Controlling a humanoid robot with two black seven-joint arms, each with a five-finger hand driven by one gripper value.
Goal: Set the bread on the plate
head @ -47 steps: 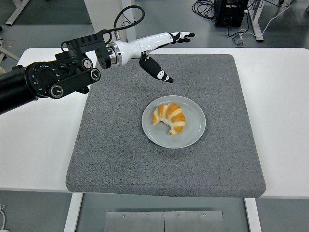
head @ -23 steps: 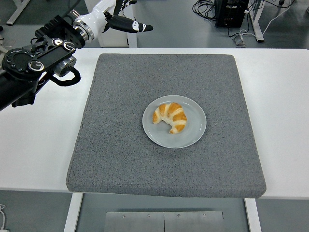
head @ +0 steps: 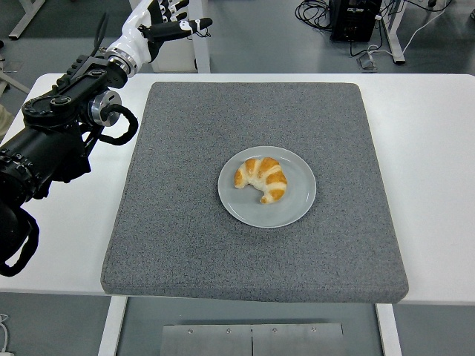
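Bread (head: 262, 179) is a croissant and it's sitting on the plate (head: 295, 210), a bit toward the plate's far-left side but fully inside the rim, so the placing part looks done to me. The plate sits about mid-way across the grey mat (head: 185, 222), which covers the middle of the desk (head: 430, 148). The left hand (head: 165, 16) is up beyond the far-left corner of the desk, well apart from the plate, fingers (head: 194, 24) loosely spread and holding nothing. Right arm isn't in the shot at all. What's left, I'd guess, is just getting the left arm (head: 59, 141) parked, and the way to do that cleanly is to pull out along the left edge, high, and never sweep low over the mat. Catching the plate's rim would send the croissant sliding off.
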